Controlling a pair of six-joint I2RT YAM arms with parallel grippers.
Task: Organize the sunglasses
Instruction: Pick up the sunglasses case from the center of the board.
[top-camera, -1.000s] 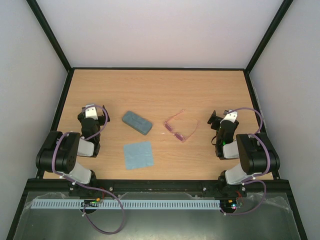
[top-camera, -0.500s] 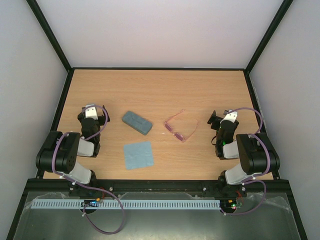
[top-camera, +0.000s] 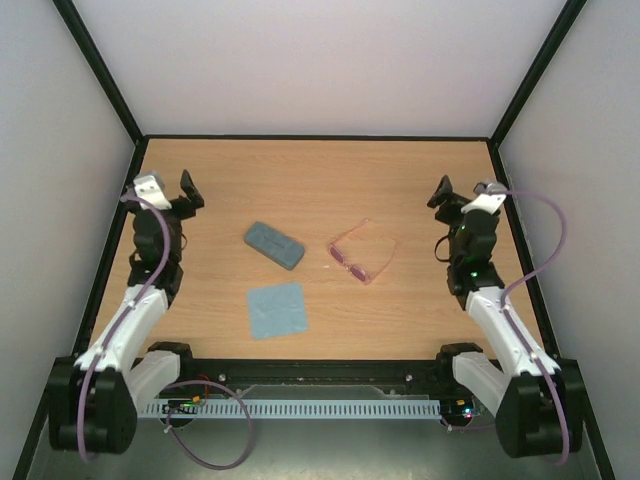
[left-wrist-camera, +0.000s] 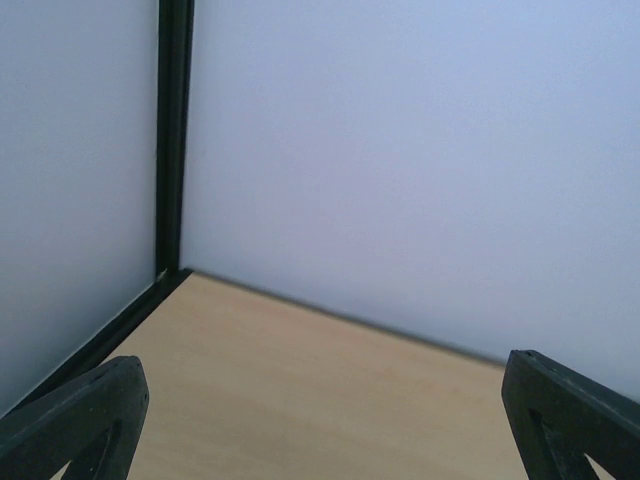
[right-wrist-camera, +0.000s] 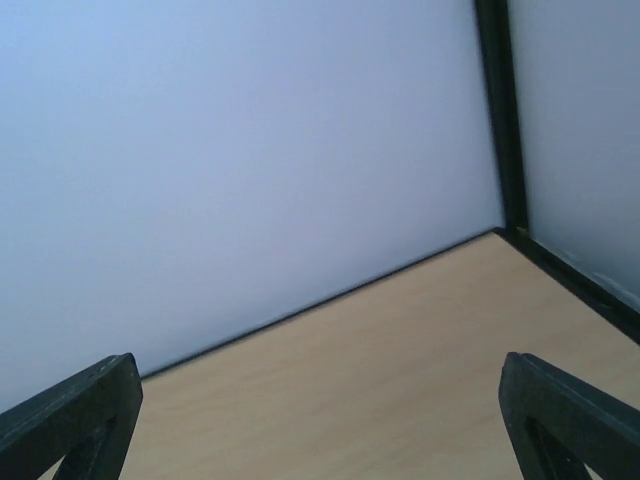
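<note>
Overhead view: the sunglasses (top-camera: 362, 256) lie with temples spread on the table (top-camera: 300, 180), right of centre. They sit apart from the blue-grey case (top-camera: 274, 245) and the light blue cloth (top-camera: 276, 309) to their left. I judge the task not yet begun: nothing is folded, wiped or cased. My left gripper (top-camera: 168, 190) and right gripper (top-camera: 465, 195) stand near opposite table edges, both spread wide, grasping nothing, well apart from the glasses. Each wrist view shows only dark fingertips (left-wrist-camera: 85, 420) at the frame corners, the enclosure wall and wood; no task object appears. The case's hinge and seam are too small to make out.
</note>
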